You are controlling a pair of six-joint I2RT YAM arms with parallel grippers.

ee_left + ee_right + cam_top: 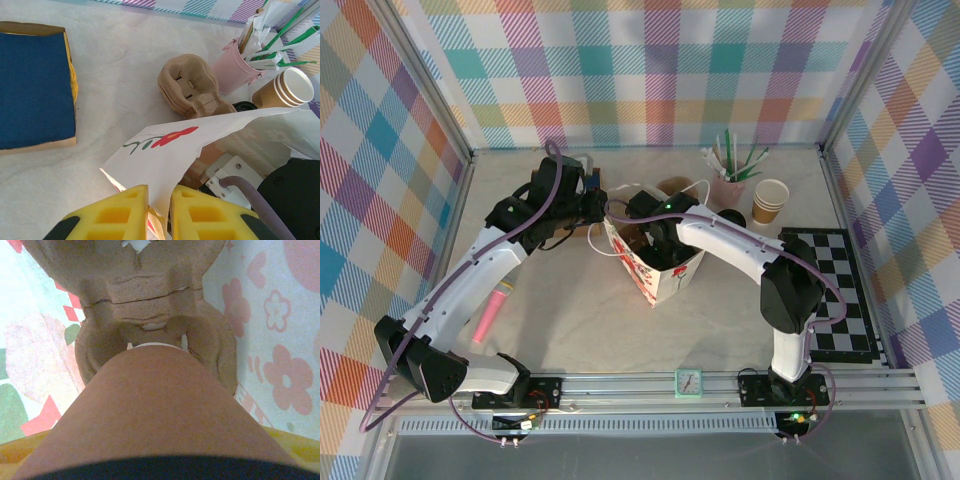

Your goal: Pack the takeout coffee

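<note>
right jaws, spread wide, hold the coffee (155,410) inside the bag (165,147). its long axis runs up the wrist frame, base first, toward the tray (150,295) well just beyond. left jaws, nearly closed, pinch the bag's rim.

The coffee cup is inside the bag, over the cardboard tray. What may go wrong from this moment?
1. The takeout coffee hangs close over a socket of the moulded cup tray. If it lands on the socket's rim, it may tip.
2. The left gripper pinches only the thin edge of the flowered paper bag. The paper might tear or slip, and the bag could sag against the right arm.
</note>
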